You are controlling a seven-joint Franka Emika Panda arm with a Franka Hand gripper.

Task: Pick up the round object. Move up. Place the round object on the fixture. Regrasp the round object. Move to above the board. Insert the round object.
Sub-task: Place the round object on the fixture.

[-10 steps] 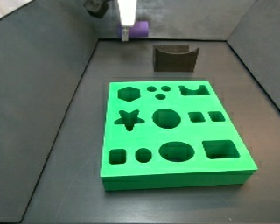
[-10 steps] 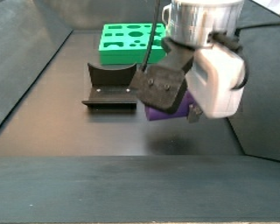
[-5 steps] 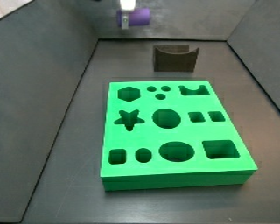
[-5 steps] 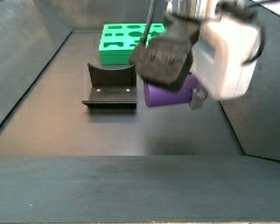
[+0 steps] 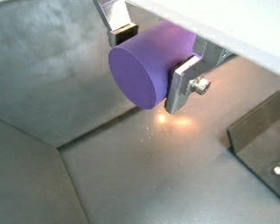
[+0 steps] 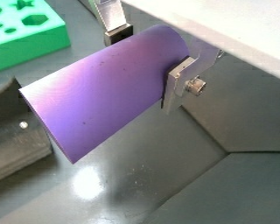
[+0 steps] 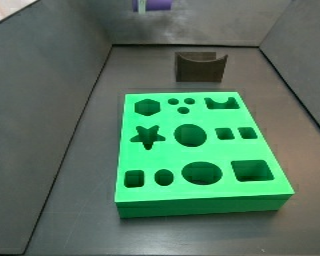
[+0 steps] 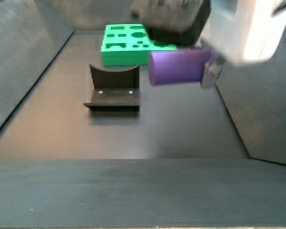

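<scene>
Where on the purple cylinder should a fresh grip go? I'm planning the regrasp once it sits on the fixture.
The gripper is shut on the purple cylinder, fingers pressing its curved side, axis level. For insertion, I'd likely grip the curved wall near one flat end, approaching along the axis, leaving the other end free. The fixture notch should cradle it.

Both wrist views look closely down past the claw; both side views face the board from opposite ends

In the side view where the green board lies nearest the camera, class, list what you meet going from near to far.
The board → the fixture → the round object, held up in the tool at the frame's top edge.
</scene>
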